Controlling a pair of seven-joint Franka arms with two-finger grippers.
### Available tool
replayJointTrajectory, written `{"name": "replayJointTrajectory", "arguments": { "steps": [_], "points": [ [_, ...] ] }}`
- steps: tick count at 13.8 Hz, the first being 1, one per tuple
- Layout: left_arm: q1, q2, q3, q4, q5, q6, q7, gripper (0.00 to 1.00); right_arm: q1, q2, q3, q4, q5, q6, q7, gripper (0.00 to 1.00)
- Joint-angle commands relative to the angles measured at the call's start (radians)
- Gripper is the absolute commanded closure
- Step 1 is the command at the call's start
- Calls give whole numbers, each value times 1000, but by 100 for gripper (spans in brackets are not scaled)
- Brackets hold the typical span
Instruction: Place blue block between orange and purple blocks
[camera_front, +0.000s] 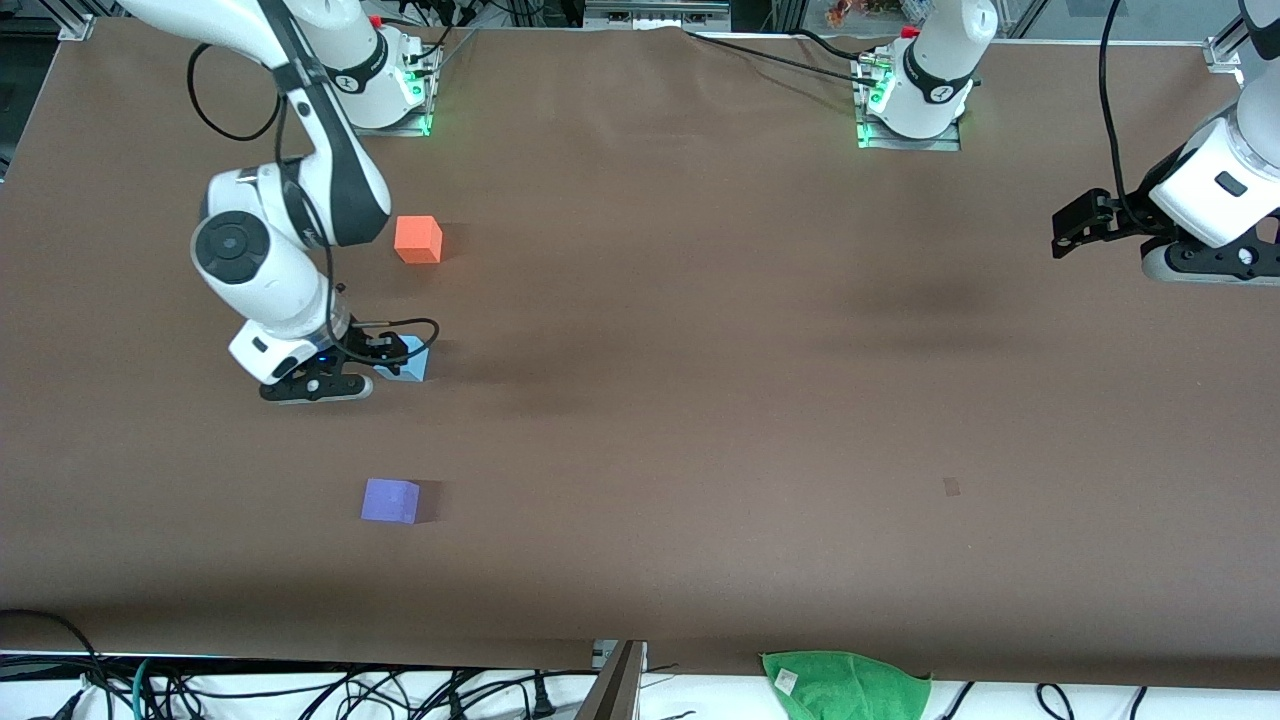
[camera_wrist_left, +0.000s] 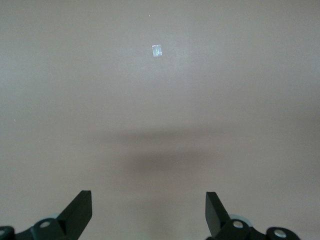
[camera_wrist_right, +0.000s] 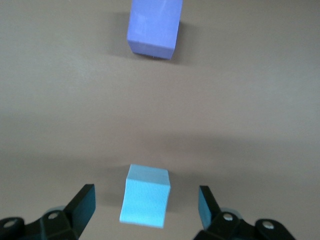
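A brown table (camera_front: 700, 330) carries everything, and the two arms work over it from the bases along its top edge. The right arm reaches down toward its own end of the table, and the right gripper (camera_wrist_right: 145, 202) moves high over the blue block (camera_front: 414, 360), its fingers (camera_wrist_right: 82, 200) spread wide with a clear gap to the cube — nothing is gripped. The left arm waits at its end of the table, where the left gripper (camera_wrist_left: 148, 207) hangs over bare tabletop with its fingers wide apart and empty.

The three cubes lie in a rough line. The orange block (camera_front: 418, 240) sits farthest from the front camera, the purple block (camera_front: 390, 500) nearest, and the blue block rests on the table between them, well apart from each. A green cloth (camera_front: 845, 685) lies at the near edge, and a small pale tape square (camera_wrist_left: 157, 50) marks the surface under the left wrist.
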Motion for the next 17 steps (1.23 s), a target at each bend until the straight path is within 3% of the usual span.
{"name": "replayJointTrajectory", "arguments": {
  "steps": [1,3,5,6,10,17],
  "points": [
    [6,-20,-7,-11,12,-4,12,0,-7,1,-2,182,10,-254,-41,8],
    [6,-20,-7,-13,11,-4,12,0,-7,1,-3,283,8,-397,-60,8],
    [6,-20,-7,-13,11,-4,12,0,-7,1,-6,342,5,-457,-115,7],
    [6,-20,-7,-13,12,-4,12,0,-7,-1,-20,375,5,-497,-142,1],
    [6,-20,-7,-13,12,-4,12,0,-6,-1,-20,523,54,-650,-157,1],
    [6,-20,-7,-13,11,-4,12,0,11,5,-13,612,2,-799,-126,1]
  ]
}}
